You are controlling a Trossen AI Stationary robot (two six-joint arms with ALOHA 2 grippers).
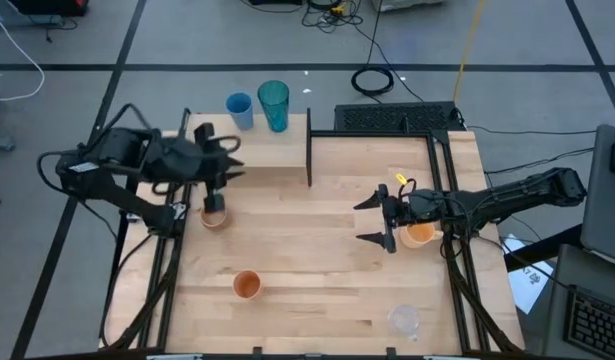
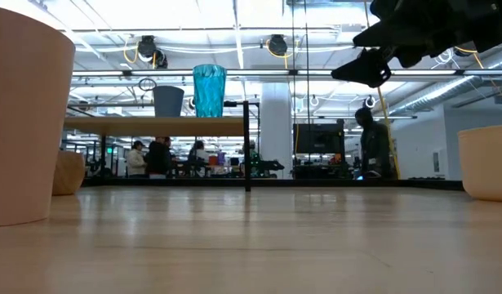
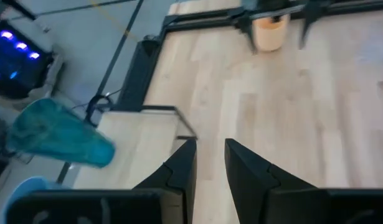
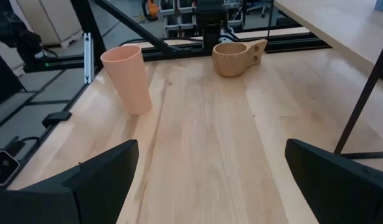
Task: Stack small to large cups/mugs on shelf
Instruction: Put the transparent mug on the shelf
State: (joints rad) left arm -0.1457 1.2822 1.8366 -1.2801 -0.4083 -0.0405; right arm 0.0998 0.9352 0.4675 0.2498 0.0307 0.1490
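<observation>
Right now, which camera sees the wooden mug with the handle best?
The right wrist view: the tan handled mug stands in plain sight, handle and hollow showing. In the high view the left gripper hangs over it, hiding part. The low view shows only its side, far off. The left wrist view misses it.

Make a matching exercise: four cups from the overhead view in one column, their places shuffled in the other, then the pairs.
Things
1. teal tumbler
2. tan handled mug
3. orange cup
4. clear cup

Places
A. under the left gripper
B. on the shelf, beside the blue cup
C. front right corner of the table
D. table front, left of centre

Pairs: 1-B, 2-A, 3-D, 4-C
</observation>
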